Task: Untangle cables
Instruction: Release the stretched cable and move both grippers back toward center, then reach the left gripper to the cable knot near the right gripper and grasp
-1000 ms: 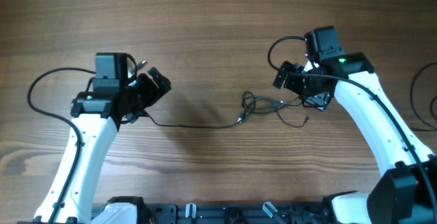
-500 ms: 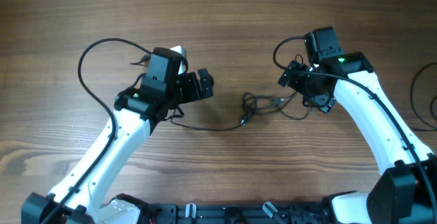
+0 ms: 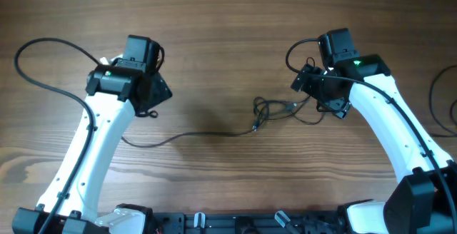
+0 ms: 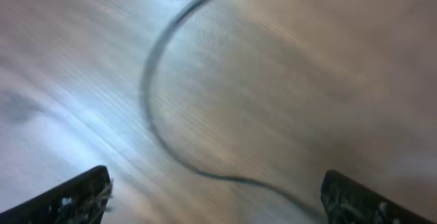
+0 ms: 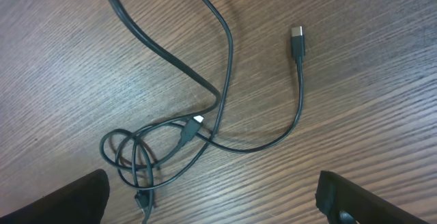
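Note:
The cables form a small tangle of thin black loops point(image 3: 268, 109) at the table's middle, also in the right wrist view point(image 5: 136, 157). One long strand point(image 3: 178, 137) runs from the tangle leftward along the table. A loose plug end point(image 5: 297, 43) lies apart from the loops. My right gripper point(image 3: 328, 104) hovers just right of the tangle, open and empty point(image 5: 212, 197). My left gripper point(image 3: 150, 98) is far left of the tangle, open and empty point(image 4: 218, 190). Its blurred view shows a curved piece of cable point(image 4: 147, 101) on the wood below.
The thick black arm wire point(image 3: 28, 56) loops out to the left of the left arm. Another dark cord point(image 3: 437, 98) shows at the table's right edge. The table is bare wood point(image 3: 228, 20).
My left arm swung right toward the middle, then back to the left. The long strand now bends farther left. The right arm has barely moved.

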Motion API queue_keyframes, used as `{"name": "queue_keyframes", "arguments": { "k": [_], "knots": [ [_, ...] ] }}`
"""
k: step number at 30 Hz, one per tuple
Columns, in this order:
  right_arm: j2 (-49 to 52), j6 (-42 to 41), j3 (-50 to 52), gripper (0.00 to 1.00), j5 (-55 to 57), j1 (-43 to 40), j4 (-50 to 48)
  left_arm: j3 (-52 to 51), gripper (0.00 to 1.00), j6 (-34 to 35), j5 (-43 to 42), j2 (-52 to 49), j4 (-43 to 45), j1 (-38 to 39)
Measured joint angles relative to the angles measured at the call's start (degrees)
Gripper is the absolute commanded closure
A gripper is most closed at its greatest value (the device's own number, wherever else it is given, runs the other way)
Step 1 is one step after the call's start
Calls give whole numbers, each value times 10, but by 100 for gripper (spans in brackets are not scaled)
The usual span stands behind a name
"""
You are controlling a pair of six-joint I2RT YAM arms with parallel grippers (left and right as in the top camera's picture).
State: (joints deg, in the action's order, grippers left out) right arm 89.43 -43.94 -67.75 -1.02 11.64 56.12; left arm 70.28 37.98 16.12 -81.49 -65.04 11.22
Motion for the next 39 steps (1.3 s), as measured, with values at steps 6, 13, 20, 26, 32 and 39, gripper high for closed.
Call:
{"name": "queue_keyframes", "arguments": {
  "k": [6,13,20,26,32,39],
  "knots": [
    [0,0,0,0,0,0,1,1,22,-116,-220,-12,217,29],
    [0,-9,0,0,-20,0,-21,2,25,-181,-218,-108,266,107],
    [0,-10,0,0,-29,0,-30,2,23,-243,-191,-232,318,183],
    [0,-10,0,0,-30,0,-31,2,23,-258,-144,-258,384,233],
    [0,-10,0,0,-30,0,-31,2,23,-259,-131,-265,405,244],
    [0,-10,0,0,-28,0,-40,2,23,-251,-136,-280,404,245]
  ]
}}
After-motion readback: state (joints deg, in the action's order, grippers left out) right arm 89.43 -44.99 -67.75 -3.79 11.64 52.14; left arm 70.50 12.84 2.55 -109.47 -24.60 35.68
